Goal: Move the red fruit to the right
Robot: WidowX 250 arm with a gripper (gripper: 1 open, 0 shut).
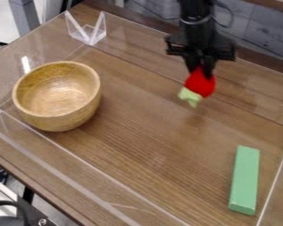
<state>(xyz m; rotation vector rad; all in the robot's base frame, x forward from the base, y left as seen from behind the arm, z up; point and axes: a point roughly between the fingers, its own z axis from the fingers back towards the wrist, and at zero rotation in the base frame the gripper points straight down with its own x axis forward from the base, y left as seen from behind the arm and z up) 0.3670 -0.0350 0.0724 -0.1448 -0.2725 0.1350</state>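
The red fruit [200, 84], a small bright-red toy strawberry with a pale green cap at its lower left, hangs just above the wooden table at the right of centre. My gripper [201, 67] comes down from above on its black arm and is shut on the top of the strawberry. The fingertips are partly hidden by the fruit.
A wooden bowl [57, 94] stands at the left. A long flat green block [244, 179] lies near the front right. Clear plastic walls [87, 28] ring the wooden table, with a raised corner piece at the back left.
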